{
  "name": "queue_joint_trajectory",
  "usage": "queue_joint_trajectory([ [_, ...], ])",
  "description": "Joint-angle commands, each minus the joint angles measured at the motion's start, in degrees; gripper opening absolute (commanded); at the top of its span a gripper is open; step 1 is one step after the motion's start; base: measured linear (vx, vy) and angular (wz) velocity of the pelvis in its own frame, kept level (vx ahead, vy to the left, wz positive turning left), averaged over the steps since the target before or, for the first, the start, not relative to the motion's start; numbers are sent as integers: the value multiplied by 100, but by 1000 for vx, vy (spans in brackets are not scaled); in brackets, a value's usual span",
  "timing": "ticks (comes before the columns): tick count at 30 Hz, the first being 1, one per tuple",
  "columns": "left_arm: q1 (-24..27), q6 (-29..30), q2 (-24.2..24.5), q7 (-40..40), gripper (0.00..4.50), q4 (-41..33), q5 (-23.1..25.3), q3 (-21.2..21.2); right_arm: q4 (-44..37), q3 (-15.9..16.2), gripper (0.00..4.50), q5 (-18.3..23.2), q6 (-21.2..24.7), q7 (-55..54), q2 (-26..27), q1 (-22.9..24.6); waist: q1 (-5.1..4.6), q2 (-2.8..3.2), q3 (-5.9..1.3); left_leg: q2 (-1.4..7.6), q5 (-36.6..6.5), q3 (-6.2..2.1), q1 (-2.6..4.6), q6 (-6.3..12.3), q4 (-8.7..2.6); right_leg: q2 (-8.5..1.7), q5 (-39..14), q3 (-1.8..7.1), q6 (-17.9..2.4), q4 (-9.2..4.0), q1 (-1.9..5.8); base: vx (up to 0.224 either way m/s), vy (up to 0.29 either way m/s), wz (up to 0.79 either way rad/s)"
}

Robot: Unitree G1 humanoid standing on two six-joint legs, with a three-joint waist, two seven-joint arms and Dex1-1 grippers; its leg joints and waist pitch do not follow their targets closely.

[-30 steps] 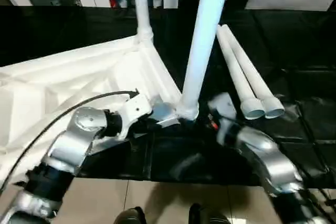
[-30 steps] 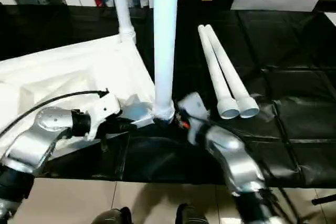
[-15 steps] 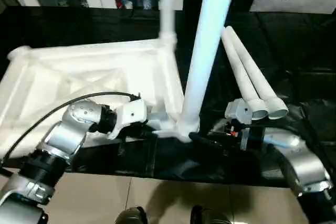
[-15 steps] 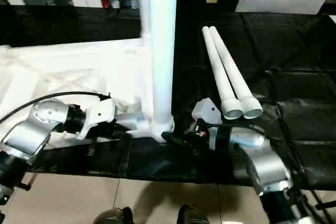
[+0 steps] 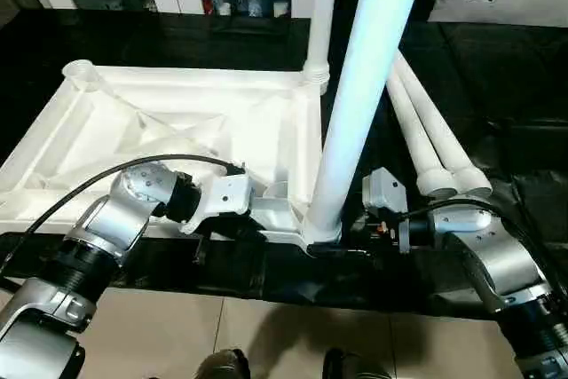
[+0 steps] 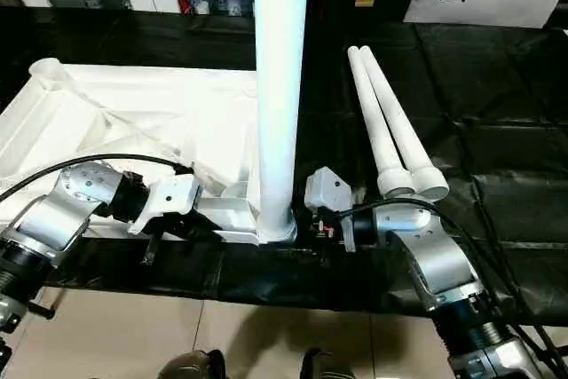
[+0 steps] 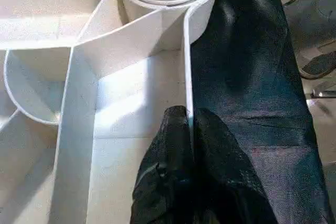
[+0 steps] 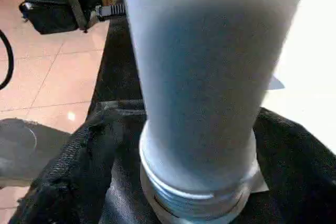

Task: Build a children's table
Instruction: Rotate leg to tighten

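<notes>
The table top (image 5: 177, 130) lay upside down on the black-covered desk (image 6: 497, 130), its edge rib pinched in the left end effector (image 7: 187, 129). The near leg (image 5: 355, 130) stood in its corner socket between the right end effector's (image 8: 194, 145) wide-apart fingers. Next, I judged, it must close and twist the leg tight. Two legs (image 6: 390, 139) waited beyond. No writing was readable.

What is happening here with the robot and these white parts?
The robot is assembling a children's table. The table top lies upside down on black sheeting. The left gripper pinches its rim, and the right gripper's fingers straddle the base of an upright leg. Another leg stands behind; two loose legs lie aside.
</notes>
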Motion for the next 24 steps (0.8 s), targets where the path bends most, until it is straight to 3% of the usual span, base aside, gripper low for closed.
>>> queue_joint_trajectory([
  [1,25,-144,-20,-188,0,44,208,-289,33,90,367,76,38,146,-13,-61,-18,-33,-455,311,-573,-66,4,597,-299,-484,-805,322,-1441,-283,357,0,0,0],
  [3,9,-206,-24,-198,0,116,205,-295,86,106,333,66,42,210,-17,-95,-15,-31,-457,310,-548,-67,0,605,-295,-480,-804,321,-1417,-276,359,0,0,0],
  [11,50,-216,-42,-160,0,198,184,-245,52,150,278,93,183,295,0,-15,-12,-31,-447,313,-593,-67,10,584,-302,-479,-924,320,-1387,-291,349,0,0,0],
  [18,197,88,-109,-115,0,-3,-39,-108,-127,121,268,201,685,-72,141,410,30,-3,-439,322,-602,-67,14,569,-309,-478,-865,324,-1410,-296,344,0,0,0],
  [21,214,107,-103,-137,0,-29,-59,-106,-68,92,267,223,772,-174,209,470,26,3,-424,309,-743,-71,10,496,-323,-478,-1073,317,-1355,-323,341,0,0,0],
  [22,226,128,-100,-156,0,-51,-79,-101,-1,72,267,245,885,-251,263,501,30,38,-412,307,-781,-76,11,477,-328,-482,-1127,316,-1345,-328,339,0,0,0],
  [24,237,161,-101,-174,0,-74,-98,-87,59,57,267,244,931,-315,316,526,15,24,-406,310,-880,-76,18,434,-341,-478,-1265,315,-1307,-349,336,0,0,0],
])
